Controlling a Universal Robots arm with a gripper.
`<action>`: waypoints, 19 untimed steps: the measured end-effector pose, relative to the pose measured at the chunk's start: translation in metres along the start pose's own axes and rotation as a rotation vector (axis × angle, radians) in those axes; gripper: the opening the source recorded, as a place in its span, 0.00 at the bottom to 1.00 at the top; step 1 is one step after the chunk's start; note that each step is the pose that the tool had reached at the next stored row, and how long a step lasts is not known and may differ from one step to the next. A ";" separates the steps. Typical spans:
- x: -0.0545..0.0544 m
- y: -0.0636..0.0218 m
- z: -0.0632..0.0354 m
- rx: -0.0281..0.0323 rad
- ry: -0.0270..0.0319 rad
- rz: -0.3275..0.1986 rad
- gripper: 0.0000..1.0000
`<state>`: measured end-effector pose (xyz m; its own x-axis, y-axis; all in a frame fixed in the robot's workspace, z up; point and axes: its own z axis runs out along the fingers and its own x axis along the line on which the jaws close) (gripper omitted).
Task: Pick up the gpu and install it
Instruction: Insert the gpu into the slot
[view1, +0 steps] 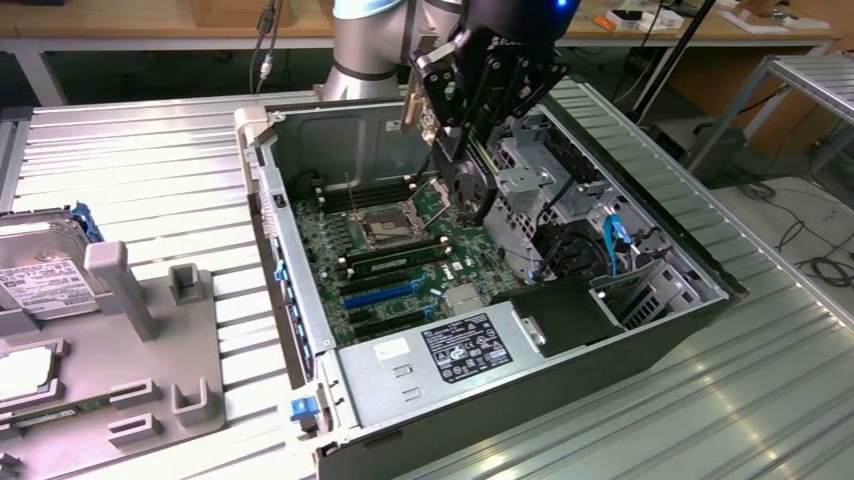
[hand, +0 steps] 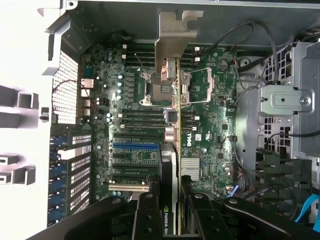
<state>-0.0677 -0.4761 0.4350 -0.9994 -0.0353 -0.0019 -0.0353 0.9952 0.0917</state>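
Edgewise, gpu (hand: 169, 160) pinched in hand (hand: 169, 192), hanging below it, over motherboard (hand: 205, 130).

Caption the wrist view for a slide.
Gripper holding the gpu edge-on over the motherboard inside the open computer case.

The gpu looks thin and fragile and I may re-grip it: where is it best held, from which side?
Probably the gpu's upper long edge, pinched across the two flat faces, coming from above. It hangs on edge over the open case with its silver bracket at one end, so that keeps the lower edge free. The tool grips it this way.
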 end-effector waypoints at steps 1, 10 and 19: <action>0.000 0.0000 0.0000 0.0000 0.0007 -0.007 0.27; 0.000 0.0000 0.0000 -0.0001 0.0054 -0.059 0.27; 0.000 0.0000 0.0000 -0.0002 0.0109 -0.119 0.27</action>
<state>-0.0677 -0.4761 0.4350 -0.9880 -0.1546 -0.0020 -0.1542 0.9838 0.0917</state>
